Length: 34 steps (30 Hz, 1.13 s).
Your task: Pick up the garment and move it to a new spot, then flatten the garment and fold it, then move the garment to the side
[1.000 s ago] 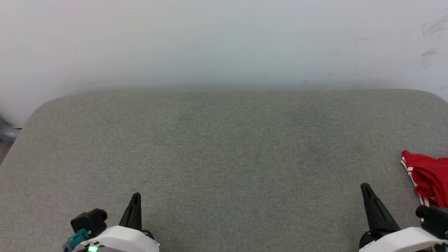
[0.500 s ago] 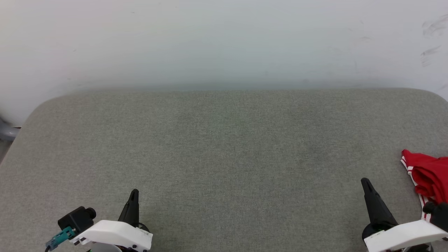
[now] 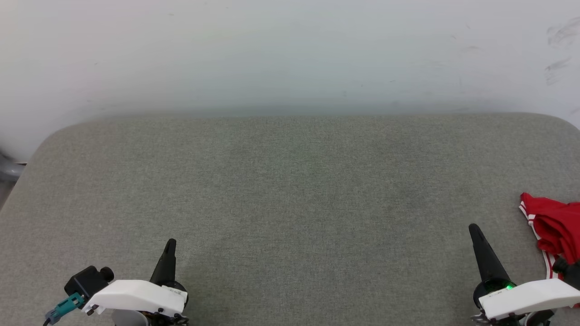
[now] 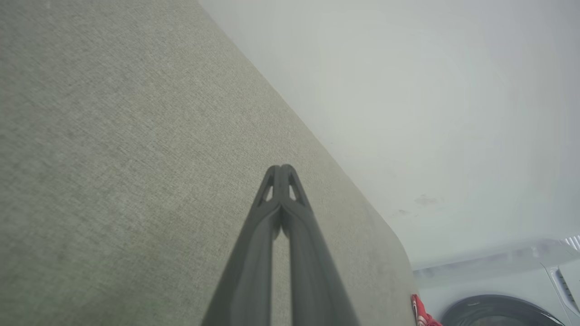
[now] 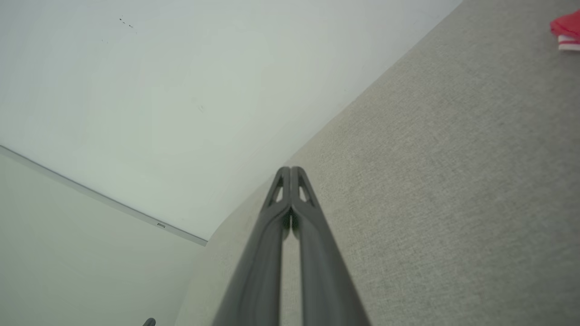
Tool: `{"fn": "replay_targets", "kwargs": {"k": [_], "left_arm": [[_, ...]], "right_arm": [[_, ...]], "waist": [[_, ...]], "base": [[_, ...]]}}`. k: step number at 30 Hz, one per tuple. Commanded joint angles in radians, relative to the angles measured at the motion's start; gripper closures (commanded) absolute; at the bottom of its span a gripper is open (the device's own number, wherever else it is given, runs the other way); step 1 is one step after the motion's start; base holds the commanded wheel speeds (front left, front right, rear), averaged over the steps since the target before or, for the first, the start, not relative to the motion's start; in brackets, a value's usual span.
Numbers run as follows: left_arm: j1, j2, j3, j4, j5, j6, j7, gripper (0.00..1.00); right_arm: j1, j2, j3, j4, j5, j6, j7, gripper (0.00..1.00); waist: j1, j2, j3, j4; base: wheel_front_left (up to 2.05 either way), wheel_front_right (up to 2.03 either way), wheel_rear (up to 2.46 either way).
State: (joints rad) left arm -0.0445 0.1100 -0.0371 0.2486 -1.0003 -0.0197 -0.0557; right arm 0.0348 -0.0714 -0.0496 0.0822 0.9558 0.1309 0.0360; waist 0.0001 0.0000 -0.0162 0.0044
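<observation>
Head view: the red garment (image 3: 550,226) lies bunched at the far right edge of the grey table (image 3: 290,190), just right of the right pincer (image 3: 473,228); the left pincer (image 3: 170,243) sits at the lower left, well apart from it. Left wrist view: the left pincer (image 4: 281,169) is pressed together and holds nothing, with a scrap of the garment (image 4: 419,313) at the table's far corner. Right wrist view: the right pincer (image 5: 290,170) is likewise pressed together and holds nothing, the garment (image 5: 566,29) at the upper right.

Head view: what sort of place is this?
Likely a laundry or utility room rigged for folding: a grey fabric-covered table pushed against a bare white wall, a crumpled red garment at its right edge, and, in the left wrist view, what looks like a front-loading washer's round door.
</observation>
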Motion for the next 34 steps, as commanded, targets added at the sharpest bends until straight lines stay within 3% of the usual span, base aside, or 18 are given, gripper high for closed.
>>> {"fn": "replay_targets", "kwargs": {"k": [1,34], "left_arm": [[-0.027,-0.004,0.011,-0.012,-0.032,-0.010,0.008,1.00],[-0.051,-0.033,0.086,-0.009,-0.330,-0.064,0.093,1.00]], "right_arm": [[-0.031,-0.008,-0.002,-0.001,0.038,0.000,0.001,1.00],[-0.090,-0.007,-0.016,0.083,0.371,0.000,0.026,1.00]], "waist": [[-0.0001,0.0000,0.000,0.000],[-0.0001,0.0000,0.009,-0.002]], "base": [[0.00,0.00,0.00],[0.00,0.00,0.00]]}}
